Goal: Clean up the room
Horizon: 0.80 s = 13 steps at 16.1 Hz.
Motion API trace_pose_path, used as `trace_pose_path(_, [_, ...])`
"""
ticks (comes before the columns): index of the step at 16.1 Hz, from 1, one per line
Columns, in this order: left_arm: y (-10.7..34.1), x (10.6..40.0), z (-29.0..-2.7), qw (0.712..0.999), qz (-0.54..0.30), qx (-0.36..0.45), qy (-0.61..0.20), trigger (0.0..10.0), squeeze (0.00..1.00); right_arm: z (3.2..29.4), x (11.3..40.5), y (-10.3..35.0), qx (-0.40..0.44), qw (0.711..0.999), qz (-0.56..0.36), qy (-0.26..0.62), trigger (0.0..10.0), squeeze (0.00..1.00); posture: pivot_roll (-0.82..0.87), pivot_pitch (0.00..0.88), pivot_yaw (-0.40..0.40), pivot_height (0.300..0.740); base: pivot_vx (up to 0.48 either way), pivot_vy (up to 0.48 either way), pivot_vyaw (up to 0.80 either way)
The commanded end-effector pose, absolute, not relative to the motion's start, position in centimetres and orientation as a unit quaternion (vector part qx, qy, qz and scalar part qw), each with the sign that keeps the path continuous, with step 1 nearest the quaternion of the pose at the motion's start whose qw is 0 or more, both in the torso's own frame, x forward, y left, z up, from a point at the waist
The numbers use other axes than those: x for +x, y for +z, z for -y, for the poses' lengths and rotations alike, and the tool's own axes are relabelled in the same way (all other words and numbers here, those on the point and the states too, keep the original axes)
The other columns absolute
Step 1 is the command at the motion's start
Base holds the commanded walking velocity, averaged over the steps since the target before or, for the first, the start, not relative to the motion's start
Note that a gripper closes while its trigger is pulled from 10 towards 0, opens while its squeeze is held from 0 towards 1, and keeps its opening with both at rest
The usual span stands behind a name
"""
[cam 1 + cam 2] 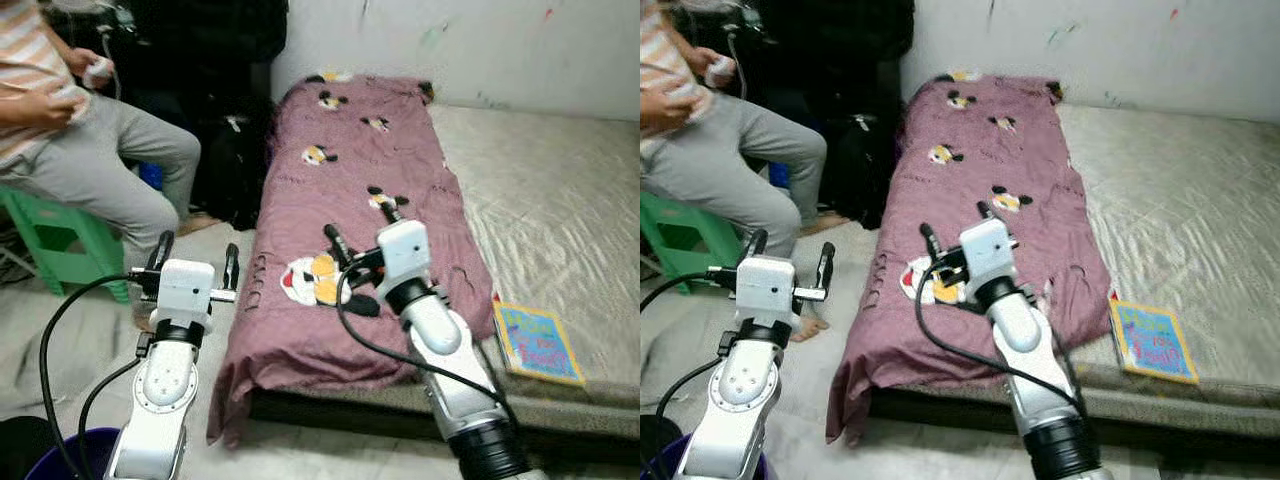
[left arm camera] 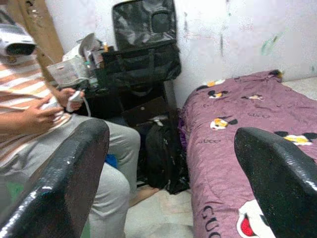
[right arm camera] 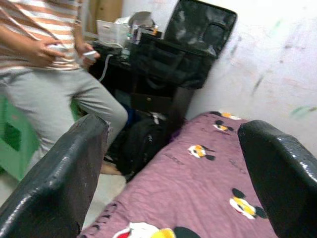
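Left eye view: right pincer (image 1: 362, 230), spread wide, hovers over the purple blanket (image 1: 350, 180), whose length runs away from it toward the wall; left pincer (image 1: 196, 256), also wide, hangs beside the blanket's edge.

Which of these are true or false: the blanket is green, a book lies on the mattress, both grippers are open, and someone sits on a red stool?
1. The blanket is green. False: it is purple with cartoon prints.
2. A book lies on the mattress. True.
3. The left gripper and right gripper are both open. True.
4. A person sits on a red stool. False: the stool is green.
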<state>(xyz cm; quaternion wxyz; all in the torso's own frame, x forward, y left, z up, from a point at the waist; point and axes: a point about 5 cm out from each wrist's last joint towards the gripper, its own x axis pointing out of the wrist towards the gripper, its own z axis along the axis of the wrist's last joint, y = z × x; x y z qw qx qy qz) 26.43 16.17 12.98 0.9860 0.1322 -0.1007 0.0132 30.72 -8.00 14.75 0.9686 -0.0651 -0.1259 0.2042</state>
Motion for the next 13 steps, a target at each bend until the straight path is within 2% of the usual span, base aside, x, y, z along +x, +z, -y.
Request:
trace_pose_path(1, [13.34,26.35,-16.31,0.985,0.108,0.133,0.012,10.0,0.00,7.96,30.88,15.09,-0.065,0.968,0.132,0.205,10.0,0.00,-0.01,0.044,-0.079,0.740,0.285,0.000,0.00])
trace_pose_path(7, [13.33,26.40,-16.27,0.986,0.106,0.131,0.007,10.0,0.00,8.03,30.95,14.96,-0.068,0.968,0.131,0.202,10.0,0.00,-0.01,0.046,-0.073,0.740,0.279,0.000,0.00])
trace_pose_path(13, [13.16,26.48,-16.40,0.986,0.100,0.134,0.021,10.0,0.00,8.14,30.96,14.77,-0.068,0.969,0.129,0.197,10.0,0.00,-0.01,0.056,-0.070,0.740,0.000,0.000,0.00])
